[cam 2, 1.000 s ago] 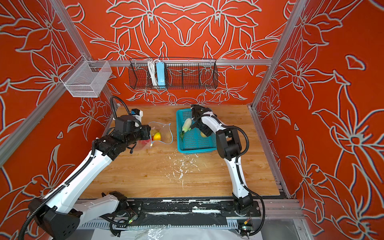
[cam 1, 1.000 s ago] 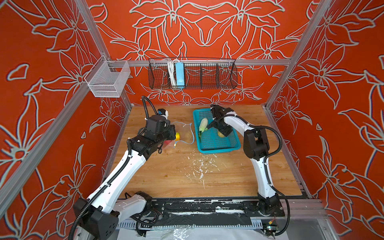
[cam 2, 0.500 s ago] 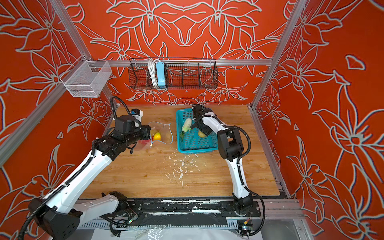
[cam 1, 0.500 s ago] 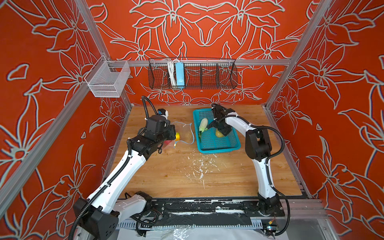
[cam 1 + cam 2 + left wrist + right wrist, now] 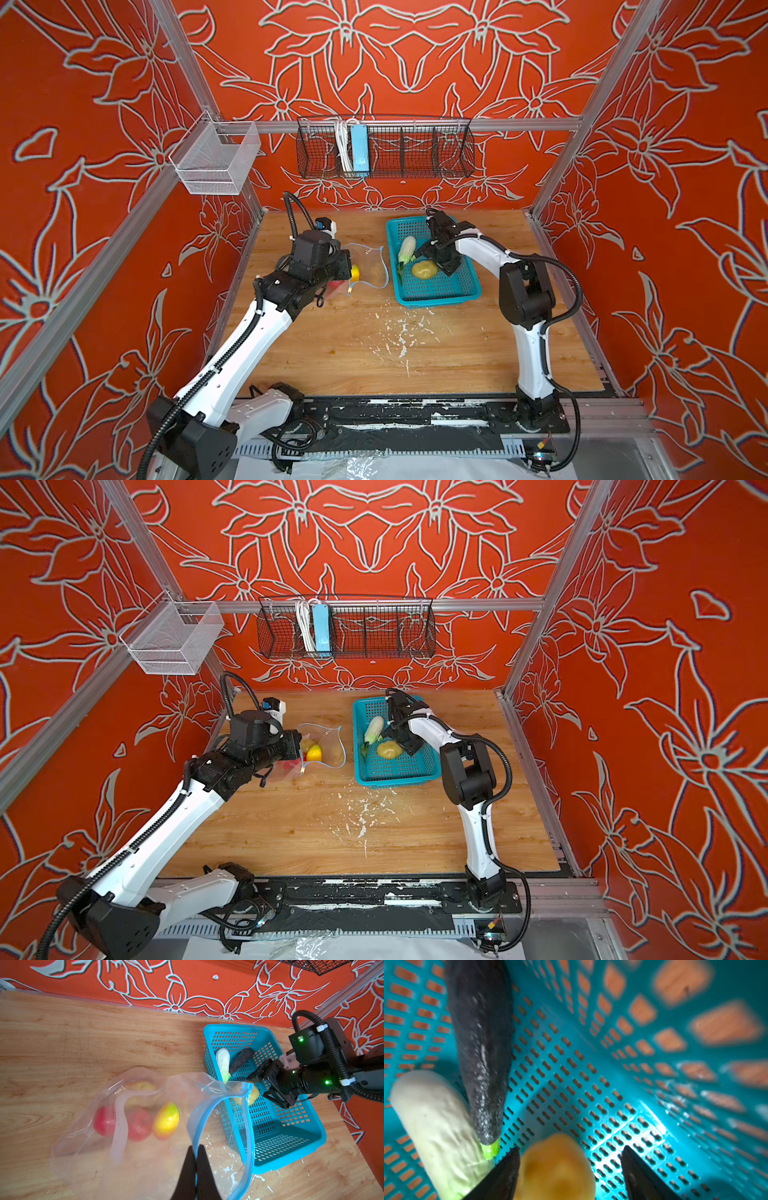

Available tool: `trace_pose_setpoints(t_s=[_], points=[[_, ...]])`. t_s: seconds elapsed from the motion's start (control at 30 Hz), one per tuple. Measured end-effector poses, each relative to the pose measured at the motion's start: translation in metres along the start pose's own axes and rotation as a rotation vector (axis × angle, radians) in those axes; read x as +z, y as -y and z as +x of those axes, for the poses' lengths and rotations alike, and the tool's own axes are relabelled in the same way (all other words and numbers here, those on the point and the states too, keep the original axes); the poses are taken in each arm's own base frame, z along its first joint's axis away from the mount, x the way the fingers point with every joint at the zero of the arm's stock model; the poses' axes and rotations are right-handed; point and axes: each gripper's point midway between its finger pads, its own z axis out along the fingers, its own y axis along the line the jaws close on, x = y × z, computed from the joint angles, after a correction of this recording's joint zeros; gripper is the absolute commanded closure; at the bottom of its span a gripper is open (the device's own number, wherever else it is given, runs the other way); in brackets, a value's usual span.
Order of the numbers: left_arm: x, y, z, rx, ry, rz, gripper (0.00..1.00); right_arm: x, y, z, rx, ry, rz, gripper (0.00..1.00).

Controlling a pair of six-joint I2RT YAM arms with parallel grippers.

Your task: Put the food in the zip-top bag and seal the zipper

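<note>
Gaping clear zip-top bag (image 5: 145, 1157), yellowish potato (image 5: 554, 1167), perhaps ungripped

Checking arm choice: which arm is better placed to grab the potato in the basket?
Right. The right gripper has its jaws open around the potato in the teal basket; the left gripper is shut on the zipper of the zip-top bag, holding its mouth open.

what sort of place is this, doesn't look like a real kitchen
Probably a robot training booth, not a kitchen: a left arm and right arm on a base rail at a wooden tabletop, orange walls on an aluminium frame, and a toy potato in a teal basket beside a zip-top bag.
</note>
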Motion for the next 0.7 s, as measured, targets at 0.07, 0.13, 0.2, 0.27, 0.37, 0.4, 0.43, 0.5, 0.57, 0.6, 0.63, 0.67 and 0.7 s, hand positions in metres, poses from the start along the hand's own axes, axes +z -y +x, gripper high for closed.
trace_pose_setpoints(t_s=[0.07,0.13,0.2,0.27,0.37,0.4,0.43,0.5,0.57,0.6,0.63,0.67,0.7], points=[[0.000,0.000,0.000,0.000,0.000,0.000,1.00,-0.001,0.003,0.005,-0.016,-0.013,0.003,0.16],[0.000,0.000,0.000,0.000,0.000,0.000,1.00,-0.005,0.004,0.007,-0.029,-0.015,0.002,0.15],[0.000,0.000,0.000,0.000,0.000,0.000,1.00,-0.011,0.003,0.008,-0.037,-0.013,-0.007,0.14],[0.000,0.000,0.000,0.000,0.000,0.000,1.00,-0.019,0.001,0.011,-0.043,-0.011,-0.028,0.14],[0.000,0.000,0.000,0.000,0.000,0.000,1.00,-0.029,-0.001,0.019,-0.046,-0.024,-0.059,0.12],[0.000,0.000,0.000,0.000,0.000,0.000,1.00,-0.030,-0.001,0.022,-0.045,-0.027,-0.063,0.12],[0.000,0.000,0.000,0.000,0.000,0.000,1.00,-0.032,-0.002,0.025,-0.045,-0.033,-0.070,0.12],[0.000,0.000,0.000,0.000,0.000,0.000,1.00,-0.033,-0.007,0.030,-0.044,-0.045,-0.083,0.11],[0.000,0.000,0.000,0.000,0.000,0.000,1.00,-0.032,-0.010,0.037,-0.043,-0.057,-0.091,0.11],[0.000,0.000,0.000,0.000,0.000,0.000,1.00,-0.032,-0.011,0.039,-0.042,-0.062,-0.091,0.11],[0.000,0.000,0.000,0.000,0.000,0.000,1.00,-0.032,-0.013,0.042,-0.039,-0.066,-0.090,0.11],[0.000,0.000,0.000,0.000,0.000,0.000,1.00,-0.031,-0.014,0.043,-0.034,-0.071,-0.087,0.11],[0.000,0.000,0.000,0.000,0.000,0.000,1.00,-0.029,-0.015,0.045,-0.030,-0.076,-0.084,0.11]])
